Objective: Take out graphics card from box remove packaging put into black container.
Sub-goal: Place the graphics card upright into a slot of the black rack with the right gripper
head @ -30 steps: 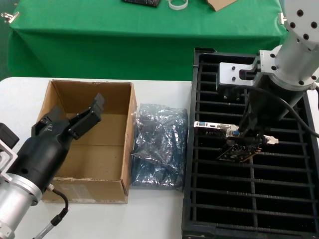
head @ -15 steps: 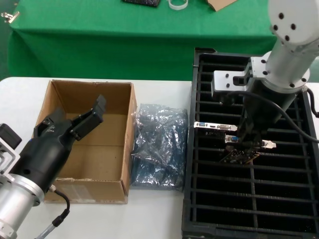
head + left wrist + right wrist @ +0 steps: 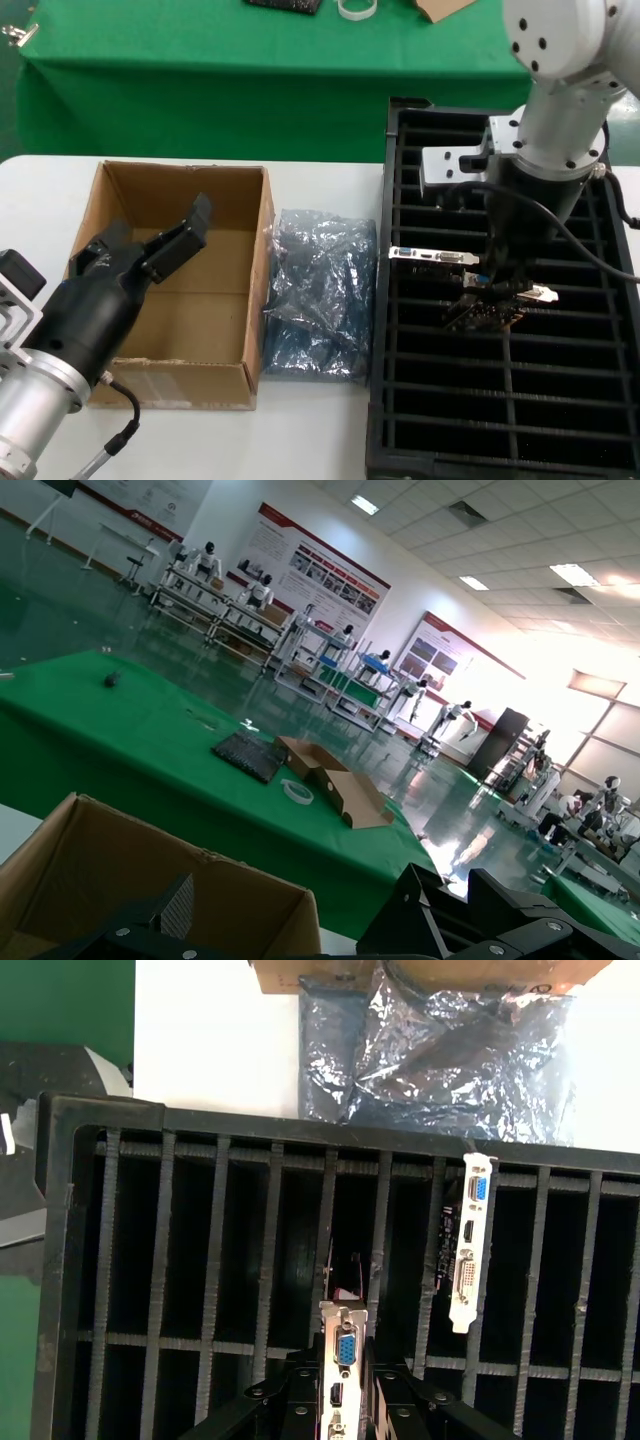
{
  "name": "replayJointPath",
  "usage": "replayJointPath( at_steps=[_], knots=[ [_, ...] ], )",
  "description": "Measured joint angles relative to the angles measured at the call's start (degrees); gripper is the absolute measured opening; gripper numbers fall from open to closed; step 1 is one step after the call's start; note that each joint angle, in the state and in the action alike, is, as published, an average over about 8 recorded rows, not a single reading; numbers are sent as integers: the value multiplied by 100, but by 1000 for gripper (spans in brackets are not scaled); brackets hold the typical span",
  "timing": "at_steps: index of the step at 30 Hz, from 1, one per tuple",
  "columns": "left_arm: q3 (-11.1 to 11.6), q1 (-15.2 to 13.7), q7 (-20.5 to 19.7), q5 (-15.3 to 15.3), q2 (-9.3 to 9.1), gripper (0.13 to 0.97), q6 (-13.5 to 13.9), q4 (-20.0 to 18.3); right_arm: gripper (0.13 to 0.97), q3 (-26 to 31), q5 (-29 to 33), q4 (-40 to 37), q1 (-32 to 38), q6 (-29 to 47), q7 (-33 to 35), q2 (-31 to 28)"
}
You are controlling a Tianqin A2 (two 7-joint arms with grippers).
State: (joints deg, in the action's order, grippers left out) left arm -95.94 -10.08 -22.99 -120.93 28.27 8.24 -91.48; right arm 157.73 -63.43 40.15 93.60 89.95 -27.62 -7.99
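Note:
My right gripper (image 3: 492, 288) is shut on a graphics card (image 3: 486, 316) and holds it low over the middle slot rows of the black container (image 3: 420, 440). In the right wrist view the card's silver bracket (image 3: 342, 1358) with its blue port is clamped between my fingers (image 3: 300, 1400). A second graphics card (image 3: 432, 256) stands in a slot two rows behind it, and its bracket (image 3: 470, 1245) shows in the right wrist view too. The crinkly packaging (image 3: 320, 290) lies between the container and the box (image 3: 170, 375). My left gripper (image 3: 150, 235) hangs open over the box, holding nothing.
A green-covered table (image 3: 250, 60) runs along the back with a dark flat object, a white ring and a cardboard piece on it. The white tabletop (image 3: 300, 430) shows in front of the box and the bags. The box's brown wall (image 3: 150, 880) fills the near left wrist view.
My right arm has lowered the graphics card closer to the slot rows. The left arm has not moved.

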Motion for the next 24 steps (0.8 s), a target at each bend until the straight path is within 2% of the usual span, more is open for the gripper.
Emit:
replayJointPath(
  at_steps=[13, 24],
  knots=[
    [23, -22, 35, 37, -44, 966, 10, 52, 195, -243, 275, -494, 25, -151, 179, 306],
    [24, -9, 35, 50, -39, 966, -7, 9, 195, -620, 667, -472, 5, -341, 114, 367]
  ],
)
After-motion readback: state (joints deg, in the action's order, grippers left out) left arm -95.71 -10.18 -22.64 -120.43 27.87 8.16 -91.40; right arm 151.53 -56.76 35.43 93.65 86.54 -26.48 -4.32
